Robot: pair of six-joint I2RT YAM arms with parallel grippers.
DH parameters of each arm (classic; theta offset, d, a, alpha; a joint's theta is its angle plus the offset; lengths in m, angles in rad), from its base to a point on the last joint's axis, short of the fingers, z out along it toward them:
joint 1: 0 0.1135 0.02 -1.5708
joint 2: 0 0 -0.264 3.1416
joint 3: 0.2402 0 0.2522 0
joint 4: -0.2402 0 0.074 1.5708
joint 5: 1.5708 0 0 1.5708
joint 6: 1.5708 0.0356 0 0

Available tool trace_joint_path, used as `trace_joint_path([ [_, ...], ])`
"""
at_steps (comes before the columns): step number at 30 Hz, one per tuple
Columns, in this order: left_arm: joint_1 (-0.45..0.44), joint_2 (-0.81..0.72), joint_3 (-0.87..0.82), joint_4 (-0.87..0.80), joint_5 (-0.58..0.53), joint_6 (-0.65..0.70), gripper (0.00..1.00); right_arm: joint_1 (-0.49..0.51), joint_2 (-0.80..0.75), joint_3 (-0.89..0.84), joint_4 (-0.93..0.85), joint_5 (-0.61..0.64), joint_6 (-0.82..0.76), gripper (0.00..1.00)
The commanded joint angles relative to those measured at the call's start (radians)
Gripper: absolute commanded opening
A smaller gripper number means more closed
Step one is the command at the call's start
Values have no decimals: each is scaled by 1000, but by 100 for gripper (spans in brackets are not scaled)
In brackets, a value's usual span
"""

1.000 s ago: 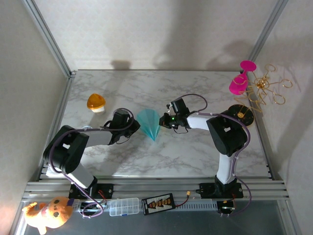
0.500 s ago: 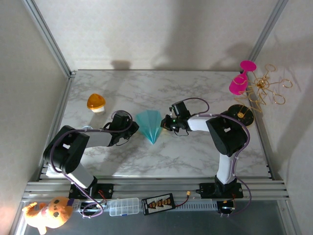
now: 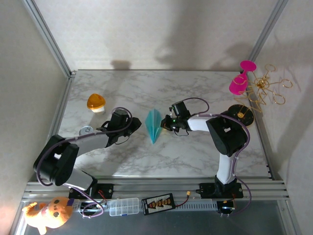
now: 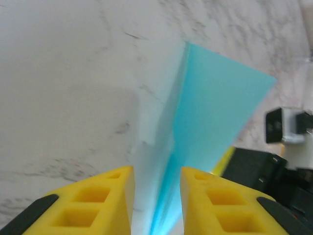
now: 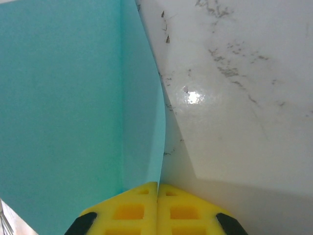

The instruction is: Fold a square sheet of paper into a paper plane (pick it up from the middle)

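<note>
The teal-blue square sheet of paper (image 3: pixel 154 126) is creased into a narrow pointed dart, the paper plane, near the middle of the marble table (image 3: pixel 195 152), with its tip toward the near edge. My right gripper (image 3: pixel 167 124) is shut on its right edge; in the right wrist view the yellow fingertips (image 5: pixel 157 186) pinch the paper (image 5: pixel 63 98), which stands up from the table. My left gripper (image 3: pixel 136 124) sits just left of the paper, open. In the left wrist view its fingers (image 4: pixel 156 172) are apart, and the paper (image 4: pixel 215 107) runs edge-on ahead of the gap.
An orange dome (image 3: pixel 96 102) rests at the back left. At the back right stand a pink goblet shape (image 3: pixel 238 83), gold wire puzzles (image 3: pixel 266 90) and a black disc (image 3: pixel 242 114). A small metal disc (image 3: pixel 85 130) lies near the left arm.
My left gripper has opened, let go of the paper and risen a little. The paper, a wide fan before, now looks narrow from above. The right gripper keeps its hold.
</note>
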Motion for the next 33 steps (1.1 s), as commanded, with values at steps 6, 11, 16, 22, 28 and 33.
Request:
trace_joint_path([
  [6, -99, 55, 35, -17, 59, -15, 33, -2, 7, 20, -33, -2, -23, 6],
  [11, -113, 147, 83, 2, 85, 4, 31, -3, 9, 19, -33, -1, -23, 5],
  [16, -114, 204, 129, -14, 93, 42, 27, -2, 11, 19, -32, -3, -23, 6],
  [22, -114, 246, 156, -26, 94, 59, 28, -3, 12, 20, -31, -3, -23, 5],
  [28, -116, 260, 164, -12, 118, 76, 31, -3, 13, 22, -33, -5, -25, 5],
  [33, -130, 264, 183, -57, 120, 138, 36, -2, 9, 24, -34, -6, -26, 5],
])
